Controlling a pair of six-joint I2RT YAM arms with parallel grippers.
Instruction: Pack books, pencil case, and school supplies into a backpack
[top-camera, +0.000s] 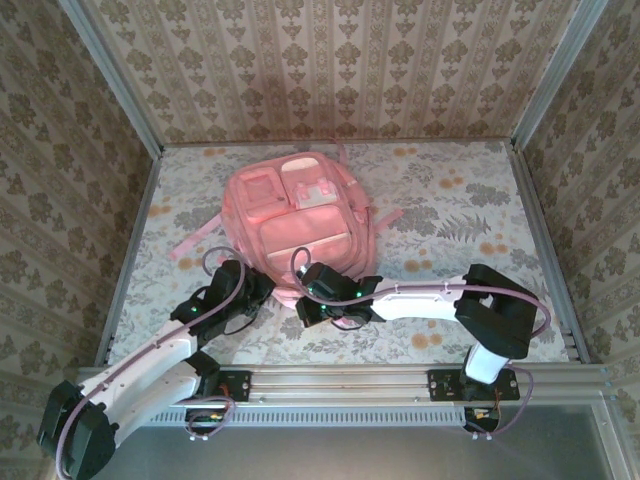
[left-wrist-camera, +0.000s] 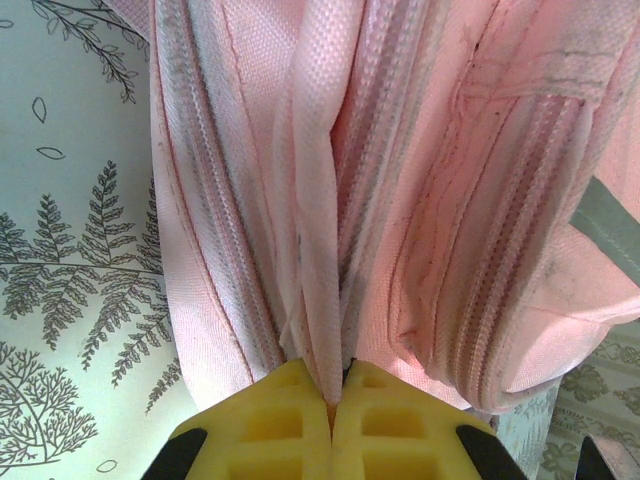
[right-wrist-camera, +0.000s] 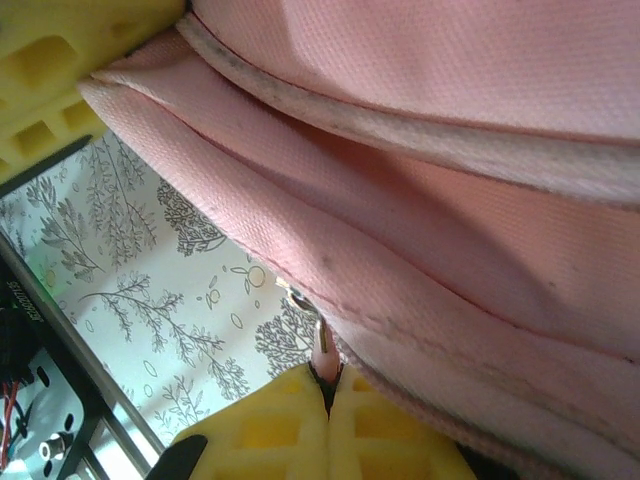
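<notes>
The light pink backpack (top-camera: 300, 215) lies flat in the middle of the table, front pockets up. At its near edge, my left gripper (top-camera: 268, 292) is shut on a fold of pink fabric beside a zipper track (left-wrist-camera: 333, 392). Just to the right of it, my right gripper (top-camera: 306, 298) is shut on the small pink zipper pull (right-wrist-camera: 327, 368) at the backpack's seam. The left gripper's yellow fingers (right-wrist-camera: 55, 50) show in the upper left corner of the right wrist view. The books, pencil case and school supplies are out of view.
A floral cloth (top-camera: 450, 210) covers the table. Pink straps trail out at the backpack's left (top-camera: 190, 240) and right (top-camera: 388, 215). Metal frame posts and wallpapered walls close in three sides, and the aluminium rail (top-camera: 350, 380) runs along the near edge.
</notes>
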